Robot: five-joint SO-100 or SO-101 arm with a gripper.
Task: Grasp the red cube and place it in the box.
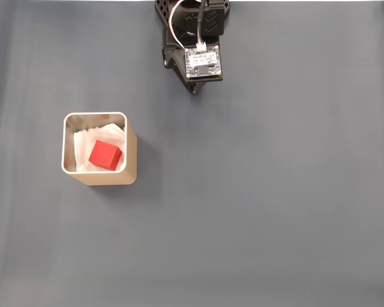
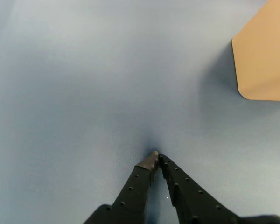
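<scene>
The red cube (image 1: 105,155) lies inside the box (image 1: 131,160), on its white lining, in the fixed view. The box is a tan square container with a pale rim, standing at the left of the grey table. In the wrist view a tan side of the box (image 2: 263,56) shows at the upper right. My gripper (image 2: 157,156) is shut with nothing between its black fingers, its tips just above the bare table. In the fixed view the arm (image 1: 201,45) is folded back at the top centre, far from the box, and the fingers are hidden under it.
A plain grey mat (image 1: 262,204) covers the table. A small circuit board with wires (image 1: 201,61) sits on top of the arm.
</scene>
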